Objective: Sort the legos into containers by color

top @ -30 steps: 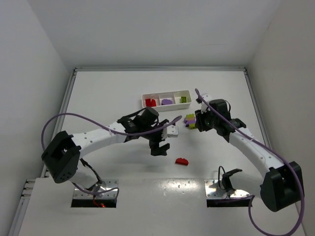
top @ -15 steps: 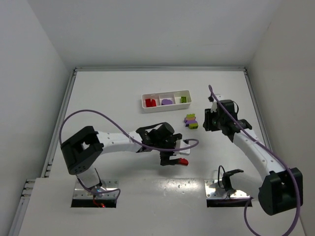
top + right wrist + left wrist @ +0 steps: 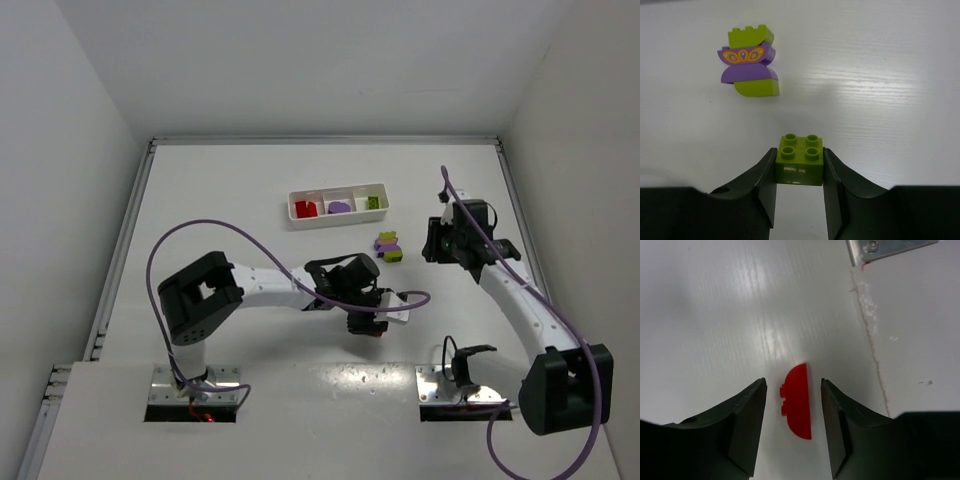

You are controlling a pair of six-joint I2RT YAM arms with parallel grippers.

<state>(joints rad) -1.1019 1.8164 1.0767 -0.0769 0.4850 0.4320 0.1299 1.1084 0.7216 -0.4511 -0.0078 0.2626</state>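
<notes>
Viewing from the top external camera, my left pincer [image 3: 368, 322] sat low over the red half-round lego [image 3: 374, 330], which it largely hid. My right pincer [image 3: 432, 242] hung just to the right of the multicolour clump [image 3: 388, 246]. The white tray [image 3: 340, 219] lay well ahead of both pincers, with red, purple and green pieces in separate compartments.

Left wrist view: my left pincer [image 3: 793, 386] was released. Its fingers [image 3: 747, 425] stood on either side of the red half-round lego [image 3: 798, 401], the straight edge facing the right finger, with a strip of bare table showing on each side. I judged the step in hand to be the grasp of this piece. The next move called for closing squarely without tipping it, then carrying it ahead to the compartment that held red.

Right wrist view: my right pincer [image 3: 800, 150] was clenched on the green brick [image 3: 800, 160], studs upward. The clump [image 3: 747, 62] lay ahead and to the left of the fingers, well apart from the brick. This brick, I judged, was due for the green compartment.
</notes>
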